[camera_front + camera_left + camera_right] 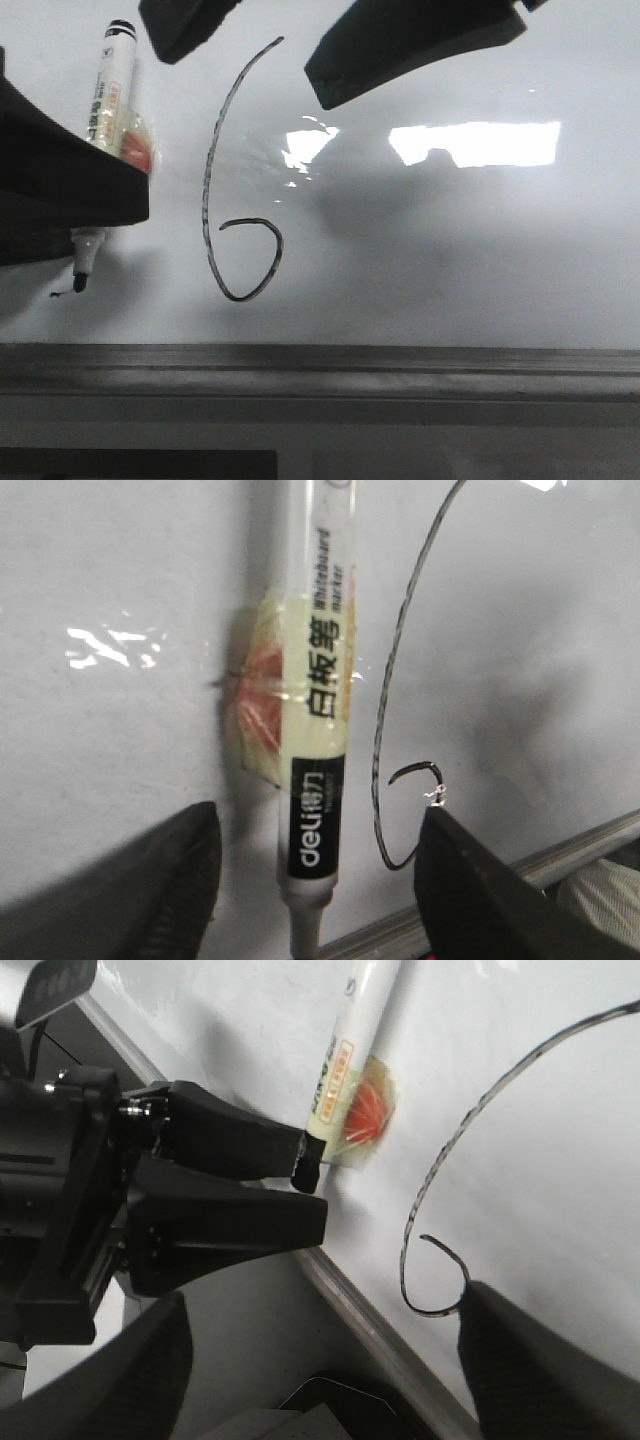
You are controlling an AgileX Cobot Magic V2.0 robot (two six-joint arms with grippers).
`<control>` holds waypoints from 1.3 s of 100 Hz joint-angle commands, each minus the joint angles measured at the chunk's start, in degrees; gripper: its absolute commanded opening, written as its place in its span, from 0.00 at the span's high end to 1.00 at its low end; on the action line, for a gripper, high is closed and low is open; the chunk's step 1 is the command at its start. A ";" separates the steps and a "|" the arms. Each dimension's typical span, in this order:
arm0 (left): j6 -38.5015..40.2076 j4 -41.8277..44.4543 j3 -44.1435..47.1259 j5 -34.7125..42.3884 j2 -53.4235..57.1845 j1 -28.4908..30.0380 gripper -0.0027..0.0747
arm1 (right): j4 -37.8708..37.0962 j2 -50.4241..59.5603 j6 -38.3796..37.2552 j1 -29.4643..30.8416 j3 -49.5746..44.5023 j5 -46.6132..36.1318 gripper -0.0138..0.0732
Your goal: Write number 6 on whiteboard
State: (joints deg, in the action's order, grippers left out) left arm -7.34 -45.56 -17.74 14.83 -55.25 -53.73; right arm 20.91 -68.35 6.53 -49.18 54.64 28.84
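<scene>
Number 6 [238, 190] done; marker [108, 120] beside, L tool [320, 880] open.

Glossy whiteboard [480, 250], number 6 [235, 200], marker [108, 110] against it

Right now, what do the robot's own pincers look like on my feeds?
Both are matt black plastic. The left pincer has long wedge-shaped fingers tapering to blunt tips, running back to a boxy black housing with small silver screws. The right pincer shows the same dark, thick, angular fingers with flat faces. A thin black cable shows by the left pincer's housing, but no printed markings are visible on either.
</scene>
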 commanded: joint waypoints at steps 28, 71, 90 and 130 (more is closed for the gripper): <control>-1.93 0.36 -1.26 3.10 12.59 0.08 0.69 | -0.65 5.28 0.57 0.42 1.52 -1.65 0.91; -4.97 16.16 3.76 0.13 30.15 0.08 0.99 | -6.99 33.22 0.57 0.42 -16.16 -17.01 0.90; -4.97 16.30 8.53 0.13 36.05 0.08 0.99 | -8.40 52.54 0.72 0.42 -28.99 -22.28 0.90; -4.97 16.08 10.17 0.12 37.05 -0.03 0.99 | -8.96 67.07 0.72 0.30 -42.32 -21.87 0.90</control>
State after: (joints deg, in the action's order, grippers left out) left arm -12.20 -29.75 -5.90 11.30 -17.77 -53.63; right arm 12.39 0.49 6.53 -49.18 11.68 11.82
